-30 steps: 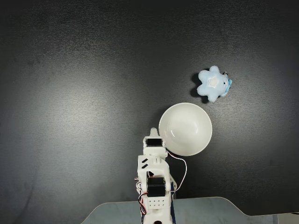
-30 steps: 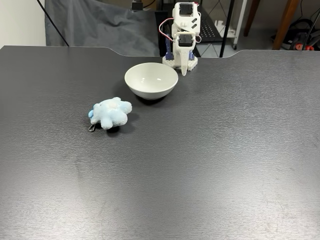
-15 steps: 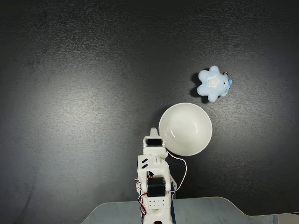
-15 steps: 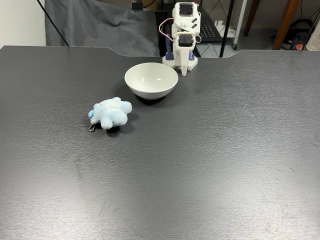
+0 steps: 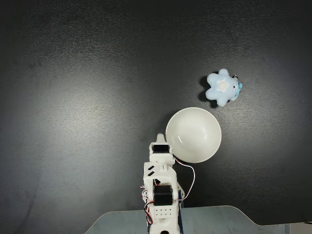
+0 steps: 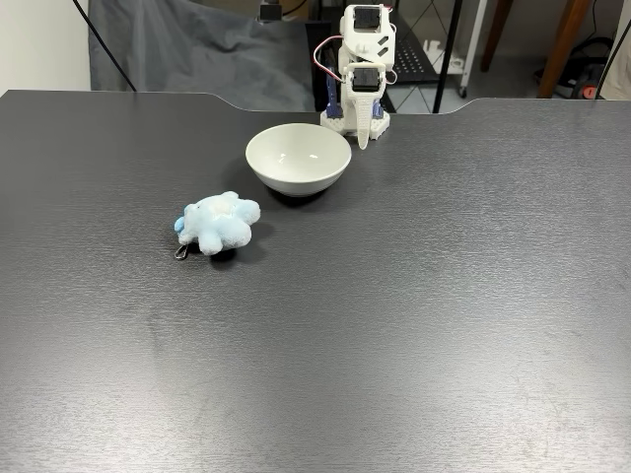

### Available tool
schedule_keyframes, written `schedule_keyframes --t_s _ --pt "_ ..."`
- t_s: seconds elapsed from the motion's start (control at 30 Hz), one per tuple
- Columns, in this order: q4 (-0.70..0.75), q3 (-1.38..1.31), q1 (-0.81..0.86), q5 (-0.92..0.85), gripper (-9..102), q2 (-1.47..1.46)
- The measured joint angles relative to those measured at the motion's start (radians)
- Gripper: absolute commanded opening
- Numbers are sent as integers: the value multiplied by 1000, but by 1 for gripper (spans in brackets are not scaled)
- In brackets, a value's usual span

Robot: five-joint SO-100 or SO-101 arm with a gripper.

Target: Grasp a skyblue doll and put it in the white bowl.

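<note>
In a fixed view from above, the white robot arm (image 5: 160, 190) is folded up at the bottom edge of the black table (image 5: 87, 87), with a red and white cable looping beside it. Its gripper (image 5: 159, 137) points toward the middle of the table, just left of the white bowl (image 5: 193, 135) and close to the bowl's rim; I cannot tell from here if the two fingers are spread or pressed together. The bowl has nothing inside. The skyblue doll (image 5: 222, 87) lies on the table beyond the bowl and a little to the right, near it but not touching, with its white star patch facing up. In a fixed view from the front side of the table, the arm (image 6: 359, 69) sits at the far edge and the gripper (image 6: 363, 138) hangs down with its tip close to the table (image 6: 414, 315), holding nothing. The bowl (image 6: 298, 159) stands left of the gripper. The doll (image 6: 219, 223) rests nearer to me and left of the bowl, with a small metal ring at its lower left side.
</note>
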Motion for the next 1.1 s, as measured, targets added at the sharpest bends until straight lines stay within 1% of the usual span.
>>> schedule_keyframes --t_s 0.83,0.93,1.1 --pt "0 -18 0 0 0 -14" --pt "0 -156 0 0 0 -110" --pt "0 -566 0 -2 0 -434"
